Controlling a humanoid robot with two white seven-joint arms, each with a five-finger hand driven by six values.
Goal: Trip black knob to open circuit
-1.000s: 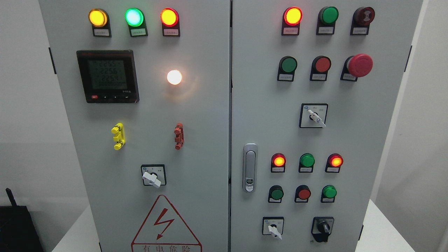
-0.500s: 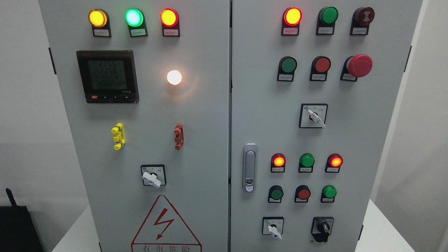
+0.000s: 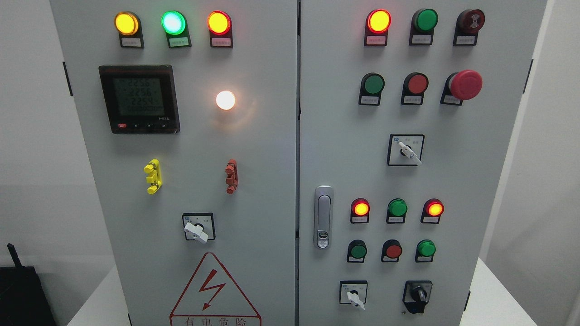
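Note:
The black knob [image 3: 418,295] sits at the lower right of the grey cabinet's right door [image 3: 453,181], its handle pointing roughly straight up and down. To its left is a white-handled selector switch [image 3: 354,294]. Neither of my hands nor any arm shows in the head view.
Lit and unlit indicator lamps and push buttons cover both doors, with a red mushroom stop button [image 3: 465,84] at the upper right. A silver door latch [image 3: 323,216] sits by the centre seam. A digital meter [image 3: 139,98] is on the left door. A black device [image 3: 20,294] stands at lower left.
Only the meter's digits flicker; nothing else has moved.

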